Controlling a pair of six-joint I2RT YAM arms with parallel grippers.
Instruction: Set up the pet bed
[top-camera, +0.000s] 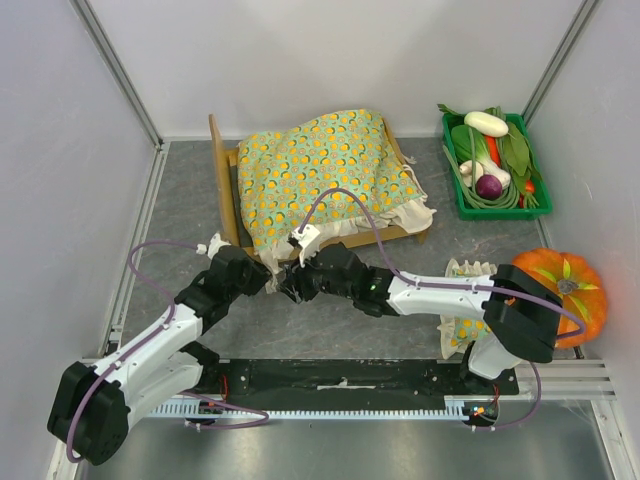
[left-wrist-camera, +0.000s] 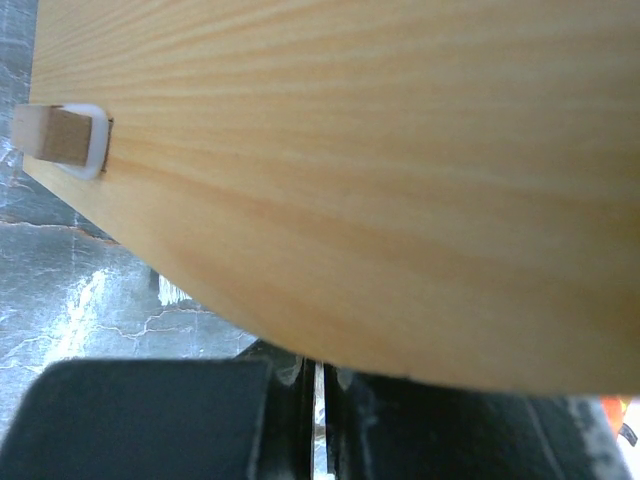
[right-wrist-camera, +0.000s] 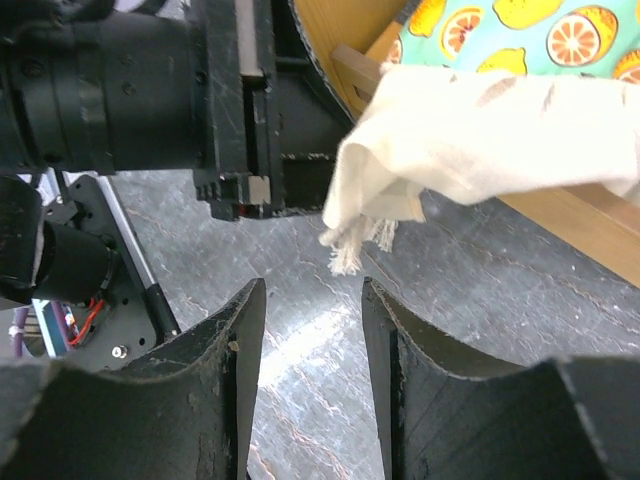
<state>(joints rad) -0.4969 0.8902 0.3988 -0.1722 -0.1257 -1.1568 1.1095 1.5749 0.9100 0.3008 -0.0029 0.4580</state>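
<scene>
A pet bed (top-camera: 222, 180) stands mid-table, toward the back, its headboard at the left end. A blanket (top-camera: 320, 170) lies over it, one hem hanging over the near side. A tray (top-camera: 500, 211) of vegetables (top-camera: 487, 150) sits in the back right corner. Nearer, at the right edge, sits a pumpkin (top-camera: 560, 290), with a pillow (top-camera: 468, 268) just left of it, partly under the right arm. The left gripper (left-wrist-camera: 318, 400) and right gripper (right-wrist-camera: 312, 300) meet at the bed's near left corner, the left one beside the headboard.
</scene>
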